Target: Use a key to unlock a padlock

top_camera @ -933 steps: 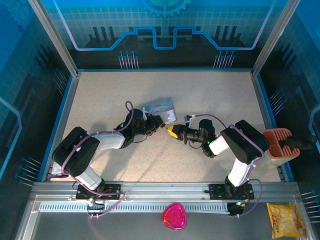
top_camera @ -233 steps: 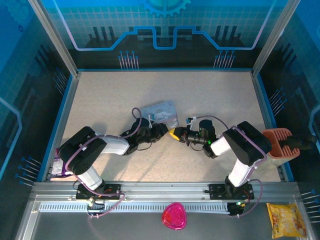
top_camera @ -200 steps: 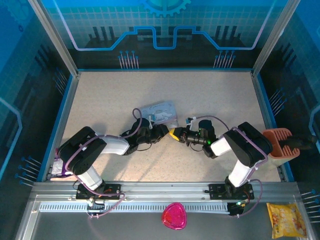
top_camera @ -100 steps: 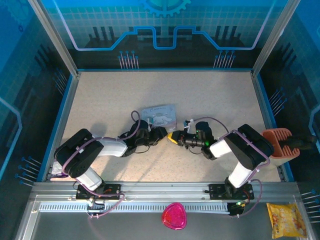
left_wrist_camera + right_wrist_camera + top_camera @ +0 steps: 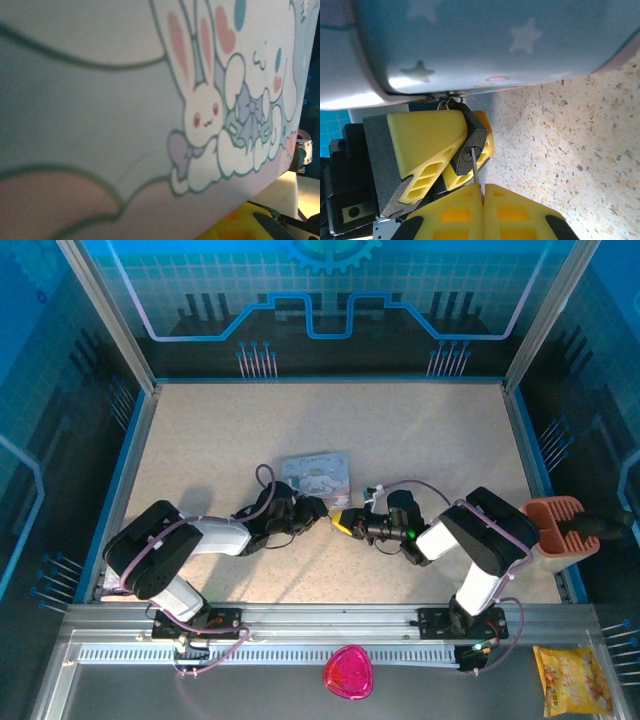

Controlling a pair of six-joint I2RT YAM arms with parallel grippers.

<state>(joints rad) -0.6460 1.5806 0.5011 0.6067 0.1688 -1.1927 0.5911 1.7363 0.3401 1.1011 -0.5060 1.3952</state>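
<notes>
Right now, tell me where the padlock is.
Right wrist view, left of centre: the padlock is pinched between the yellow fingers of the left gripper, just under the tin, with the key touching its keyhole face from below.

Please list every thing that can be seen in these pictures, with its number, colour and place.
table: 1, speckled beige, under everything
tin: 1, pastel with cartoon rabbit, middle of table
padlock: 1, dark, close to the tin's edge, between the left hand's pads
key: 1, thin dark, blade reaching the padlock's keyhole
pink object: 1, front ledge, centre
snack packet: 1, yellow, front ledge, right corner
slotted holder: 1, orange, beyond table's right edge
left hand: 1, yellow pads, closed on padlock
right hand: 1, yellow pads, closed on key
</notes>
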